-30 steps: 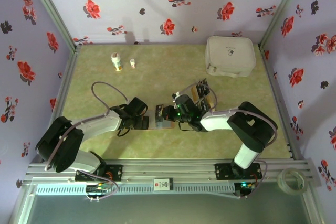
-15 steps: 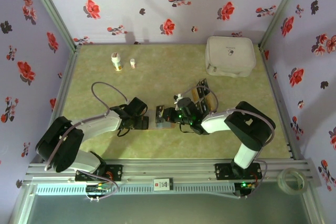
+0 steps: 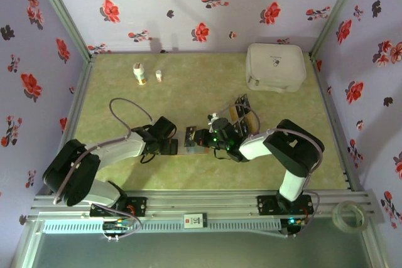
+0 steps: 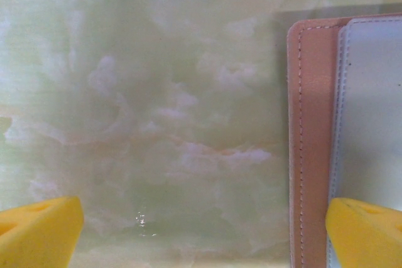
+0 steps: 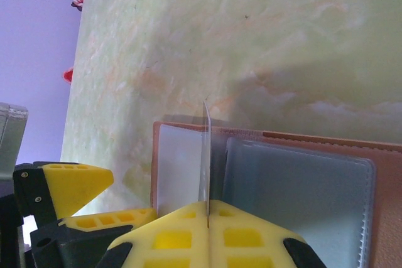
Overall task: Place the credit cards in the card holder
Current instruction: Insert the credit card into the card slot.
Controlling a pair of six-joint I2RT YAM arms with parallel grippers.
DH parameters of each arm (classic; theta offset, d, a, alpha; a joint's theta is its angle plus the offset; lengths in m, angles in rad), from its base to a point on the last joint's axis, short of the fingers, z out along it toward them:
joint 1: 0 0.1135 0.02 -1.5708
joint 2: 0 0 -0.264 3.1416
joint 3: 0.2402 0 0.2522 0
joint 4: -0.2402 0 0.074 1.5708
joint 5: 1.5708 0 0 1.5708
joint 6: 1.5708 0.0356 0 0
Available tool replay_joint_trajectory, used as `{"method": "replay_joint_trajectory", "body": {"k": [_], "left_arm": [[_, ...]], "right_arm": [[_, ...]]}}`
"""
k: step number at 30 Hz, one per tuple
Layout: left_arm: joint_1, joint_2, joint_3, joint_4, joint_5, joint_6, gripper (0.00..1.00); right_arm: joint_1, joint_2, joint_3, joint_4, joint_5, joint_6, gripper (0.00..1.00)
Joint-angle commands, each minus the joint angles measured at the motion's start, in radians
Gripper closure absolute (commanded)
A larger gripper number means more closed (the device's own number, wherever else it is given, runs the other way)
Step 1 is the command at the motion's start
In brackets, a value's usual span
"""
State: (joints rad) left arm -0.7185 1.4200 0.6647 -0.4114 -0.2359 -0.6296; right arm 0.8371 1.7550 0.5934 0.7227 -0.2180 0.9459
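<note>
So the table [image 3: 188, 86] is a pale green marbled top, boxed in by lavender walls [image 3: 207, 23] with red and dark flowers printed on them, and there's a metal rail [image 3: 207, 202] along the near edge where both arms are bolted. At the back right sits a big white rounded case [image 3: 276, 67], and at the back left a small bottle [image 3: 139, 73] has an even tinier one [image 3: 159, 75] just beside it. A roll of clear tape [image 3: 350, 214] lies off the table at the near right corner. The card holder [image 5: 295, 186] lies open and flat around the middle of the table with its pale grey-blue inside facing up, but from overhead both wrists crowd in over it, so you barely see it there. The loose credit cards [image 3: 244, 114], dark and orange-tan, are fanned out just right of that, near the right arm. The right gripper [image 5: 207, 208] has its yellow fingers pinched tight on one card [image 5: 205, 149], held edge-on and upright over the holder's left pocket; I can't tell if the edge is actually in a slot. The left gripper [image 4: 204, 224] is spread wide, holding nothing, with one fingertip [image 4: 364, 230] over the holder's brown stitched edge.
</note>
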Motion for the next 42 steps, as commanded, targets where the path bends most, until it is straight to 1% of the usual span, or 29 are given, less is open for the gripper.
{"method": "replay_joint_trajectory", "body": {"k": [1, 15, 32, 42], "left_arm": [[-0.008, 0.0, 0.007, -0.024, -0.034, -0.001, 0.0], [0.0, 0.027, 0.086, -0.048, -0.048, 0.028, 0.0], [0.005, 0.063, 0.09, -0.042, -0.058, 0.025, 0.0], [0.007, 0.065, 0.095, -0.042, -0.059, 0.028, 0.0]], "right_arm": [[-0.008, 0.014, -0.022, 0.02, 0.005, 0.008, 1.0], [-0.008, 0.049, -0.063, 0.095, -0.022, 0.04, 1.0], [-0.009, 0.089, -0.078, 0.15, -0.076, 0.056, 1.0], [-0.009, 0.097, -0.102, 0.174, -0.067, 0.071, 1.0]]}}
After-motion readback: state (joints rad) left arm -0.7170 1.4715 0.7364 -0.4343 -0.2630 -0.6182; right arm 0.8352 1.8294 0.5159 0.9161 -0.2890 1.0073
